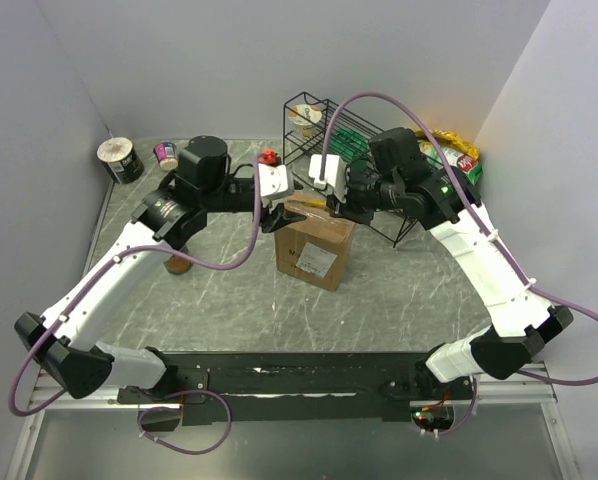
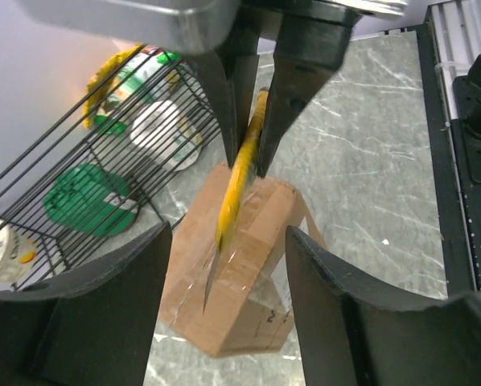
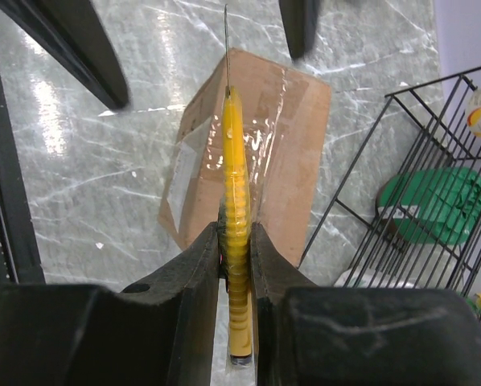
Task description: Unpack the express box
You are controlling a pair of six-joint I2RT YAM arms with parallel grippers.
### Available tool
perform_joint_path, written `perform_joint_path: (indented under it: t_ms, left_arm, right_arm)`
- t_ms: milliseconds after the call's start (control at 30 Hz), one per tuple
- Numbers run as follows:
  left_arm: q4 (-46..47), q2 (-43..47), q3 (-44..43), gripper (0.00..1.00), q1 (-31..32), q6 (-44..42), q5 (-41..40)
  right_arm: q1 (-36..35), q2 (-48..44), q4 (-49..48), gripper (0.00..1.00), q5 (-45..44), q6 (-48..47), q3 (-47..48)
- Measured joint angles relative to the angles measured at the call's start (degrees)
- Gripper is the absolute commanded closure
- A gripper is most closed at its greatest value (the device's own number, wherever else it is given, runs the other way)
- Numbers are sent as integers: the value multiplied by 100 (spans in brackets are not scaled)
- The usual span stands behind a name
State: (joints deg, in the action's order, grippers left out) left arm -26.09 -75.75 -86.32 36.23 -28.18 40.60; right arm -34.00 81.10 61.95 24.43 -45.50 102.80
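Observation:
The express box (image 1: 317, 250) is a brown carton standing mid-table, clear tape along its top seam and a white label on its near side. My right gripper (image 3: 236, 233) is shut on a yellow utility knife (image 3: 234, 153). The knife's thin blade reaches out over the taped top of the box (image 3: 293, 137). Whether the blade tip touches the tape I cannot tell. My left gripper (image 2: 228, 233) hangs open just above the box (image 2: 261, 257), its fingers on either side of the knife (image 2: 239, 173). In the top view both grippers, left (image 1: 276, 218) and right (image 1: 336, 206), meet over the carton's far edge.
A black wire rack (image 1: 339, 135) stands right behind the box and holds a green item (image 3: 429, 205) and a white cup. Snack bags (image 1: 457, 152) lie at the far right. A paper roll (image 1: 121, 158) and a small jar (image 1: 165, 154) sit far left.

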Motion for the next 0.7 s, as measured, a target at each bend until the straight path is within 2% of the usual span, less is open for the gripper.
perform_joint_path:
  t_ms: [267, 367, 467, 500, 600, 633, 667, 700]
  left_arm:
    - [153, -295, -76, 57, 278, 15, -55]
    - [129, -442, -179, 67, 374, -72, -61]
    - [127, -485, -221, 80, 426, -136, -66]
    - [127, -485, -227, 96, 444, -168, -85]
    - [44, -485, -251, 99, 476, -269, -66]
    - [20, -485, -251, 99, 490, -264, -63]
    - [-4, -485, -251, 99, 503, -264, -59]
    - [-22, -485, -251, 99, 505, -236, -55]
  right_arm:
    - [-173, -101, -9, 100, -46, 0, 0]
    - [-181, -192, -22, 100, -98, 0, -2]
    - [-181, -256, -4, 100, -162, 0, -17]
    - [-184, -264, -7, 100, -164, 0, -17]
    - [-188, -321, -15, 100, -155, -94, -74]
    - [-186, -348, -13, 94, -149, -118, -120]
    - [-186, -380, -17, 71, -144, -129, -173]
    - [-177, -428, -44, 61, -122, -125, -238]
